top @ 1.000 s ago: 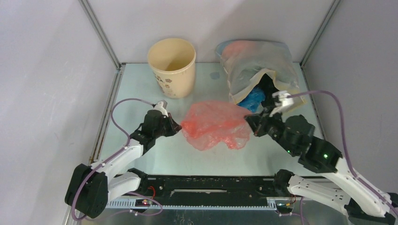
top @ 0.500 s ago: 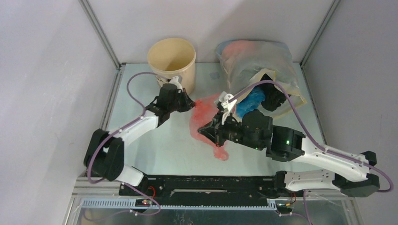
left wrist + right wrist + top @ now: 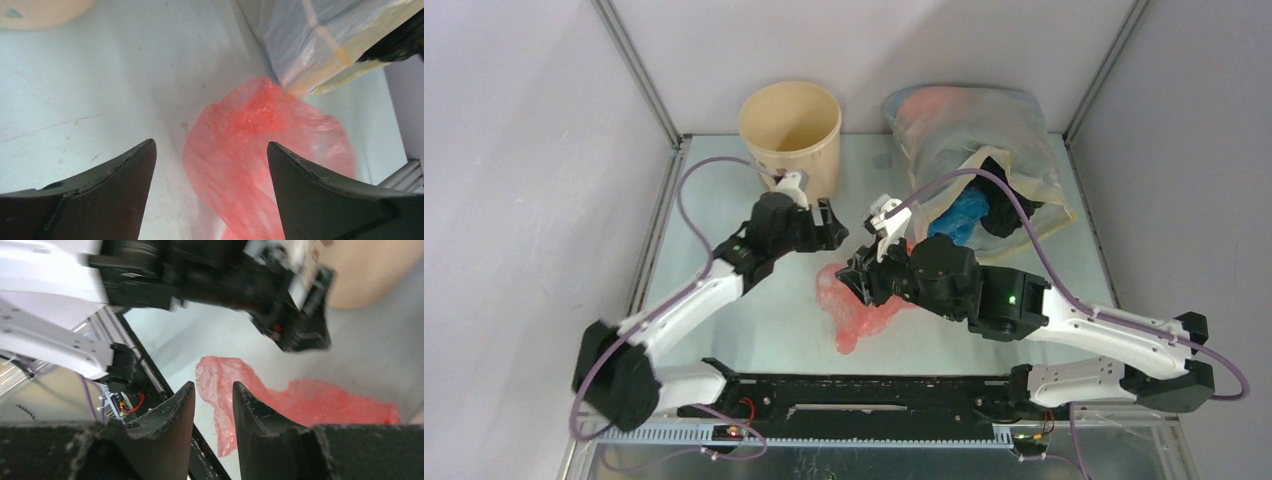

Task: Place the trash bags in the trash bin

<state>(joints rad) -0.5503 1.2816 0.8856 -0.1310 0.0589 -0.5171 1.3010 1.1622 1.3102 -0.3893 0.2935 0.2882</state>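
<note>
A thin, crumpled red plastic trash bag (image 3: 864, 310) lies on the pale worktop (image 3: 754, 310), well short of the round cream-beige trash bin (image 3: 790, 140) at the back left. The left claw (image 3: 210, 144) hangs well above the worktop, behind the bag's left part, jaws wide apart and empty. The right claw (image 3: 212, 385) sits over the bag with its jaws only narrowly apart and nothing visible between them. A large clear sack of bags (image 3: 984, 140) stands at the back right.

Trash bin (image 3: 809, 172) mouth open from above (left hand (image 3: 836, 226) close before its wall), bulky sack (image 3: 964, 135) beside it.
</note>
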